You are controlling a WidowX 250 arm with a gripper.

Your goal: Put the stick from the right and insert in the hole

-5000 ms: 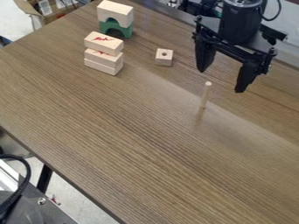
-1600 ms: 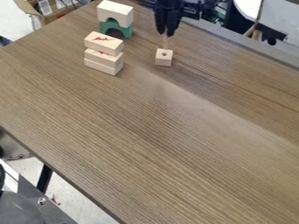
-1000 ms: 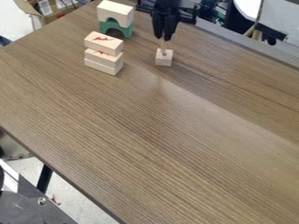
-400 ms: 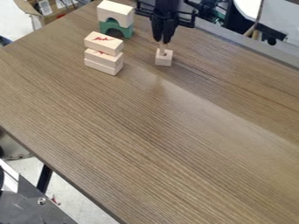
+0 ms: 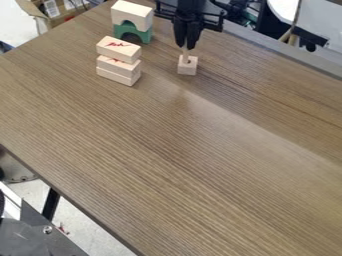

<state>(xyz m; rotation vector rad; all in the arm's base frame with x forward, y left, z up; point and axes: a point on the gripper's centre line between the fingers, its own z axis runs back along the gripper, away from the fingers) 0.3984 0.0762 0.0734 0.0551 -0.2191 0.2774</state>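
Away from its old spot on the right, the thin stick (image 5: 186,53) is now standing over the small wooden block (image 5: 187,70) farther back. On the left, a pile of pale blocks (image 5: 117,67) is sitting on the table (image 5: 167,150). They are lying flat, so they are probably staying steady. Just behind, a pale curved block (image 5: 132,14) is resting on top of a green arch (image 5: 144,35), and the arch is holding it up. Next to the right, the gripper (image 5: 186,47) is pinching the stick by its upper part. It is pointing down, so the low end is staying free to go in. That end is touching or nearly touching the small block's top, and the dark hole (image 5: 189,61) is showing just to the right of it. The stick is looking a bit off the hole, so it is maybe needing a tiny push to the right. Pushing down too soon could be tipping the block.
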